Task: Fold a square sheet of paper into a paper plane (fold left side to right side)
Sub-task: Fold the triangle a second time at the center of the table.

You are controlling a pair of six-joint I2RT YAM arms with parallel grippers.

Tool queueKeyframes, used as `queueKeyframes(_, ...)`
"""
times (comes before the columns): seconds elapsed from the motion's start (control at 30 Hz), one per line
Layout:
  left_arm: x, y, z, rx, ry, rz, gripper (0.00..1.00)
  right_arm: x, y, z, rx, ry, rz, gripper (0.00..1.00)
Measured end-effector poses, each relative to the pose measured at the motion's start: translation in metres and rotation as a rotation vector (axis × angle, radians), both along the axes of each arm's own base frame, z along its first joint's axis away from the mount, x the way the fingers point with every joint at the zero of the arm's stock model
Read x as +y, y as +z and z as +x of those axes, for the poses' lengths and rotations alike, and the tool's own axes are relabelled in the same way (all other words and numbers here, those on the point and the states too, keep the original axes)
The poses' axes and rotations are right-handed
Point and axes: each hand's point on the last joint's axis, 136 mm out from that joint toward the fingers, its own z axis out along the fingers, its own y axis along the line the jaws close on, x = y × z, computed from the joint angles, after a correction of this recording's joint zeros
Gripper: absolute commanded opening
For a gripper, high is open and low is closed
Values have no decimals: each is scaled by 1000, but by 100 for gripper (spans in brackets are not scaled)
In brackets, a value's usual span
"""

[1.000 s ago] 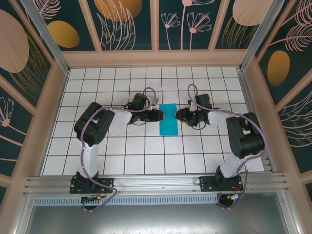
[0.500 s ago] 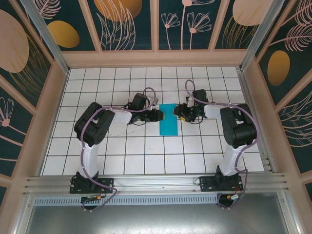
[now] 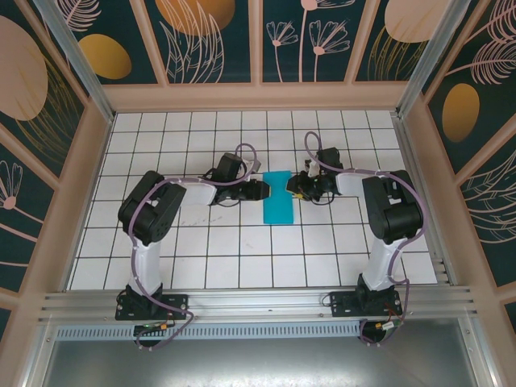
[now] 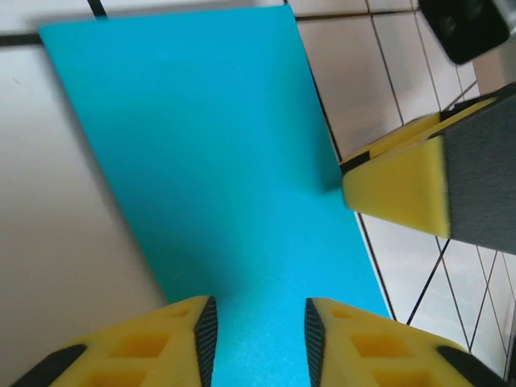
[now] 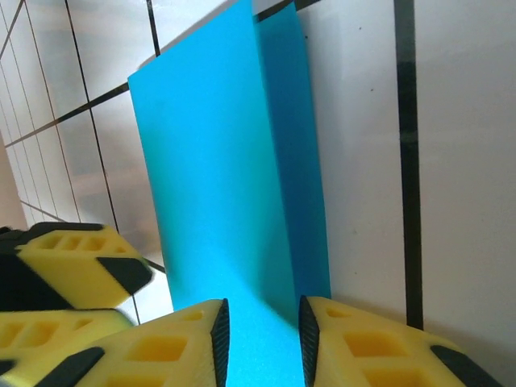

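Near end of square sheet of paper (image 3: 280,211) is free. Sheet is a narrow folded rectangle, flat at centre of table (image 3: 210,258). Further back, left fingers (image 3: 262,190) sit at its left edge, gap eased slightly wider, gripping nothing. Right fingers (image 3: 295,192) just swung in to the right edge, gap narrowing but not yet pinching. Looks like setup for next fold.

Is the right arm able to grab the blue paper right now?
Probably yes: the right gripper sits at the paper, whose edge runs between its parted jaws; nothing blocks it.
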Motion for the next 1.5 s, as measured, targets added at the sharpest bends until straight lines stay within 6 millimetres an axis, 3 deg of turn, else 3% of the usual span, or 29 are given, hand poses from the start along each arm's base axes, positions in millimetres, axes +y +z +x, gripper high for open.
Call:
queueKeyframes(0.17, 15, 46, -2, -158, 25, 16, 48, 3, 5, 1, -3, 11, 18, 23)
queueKeyframes(0.27, 24, 76, -13, -273, 32, 33, 51, 6, 11, 2, -8, 19, 32, 21)
queueKeyframes(0.37, 20, 97, -30, -372, 9, 51, 54, 8, 18, 4, -16, 26, 46, 19)
queueKeyframes(0.43, 13, 99, -43, -411, -15, 73, 56, 9, 23, 5, -22, 30, 54, 19)
queueKeyframes(0.67, -16, 85, -89, -467, -101, 174, 63, 12, 33, 7, -28, 40, 71, 17)
queueKeyframes(0.83, -31, 68, -103, -486, -131, 251, 68, 12, 34, 6, -21, 42, 72, 17)
queueKeyframes(1.17, -66, 34, -101, -526, -150, 452, 73, 13, 34, 3, -5, 49, 77, 17)
queueKeyframes(1.5, -77, 14, -94, -616, -113, 677, 77, 14, 35, 4, -7, 49, 77, 17)
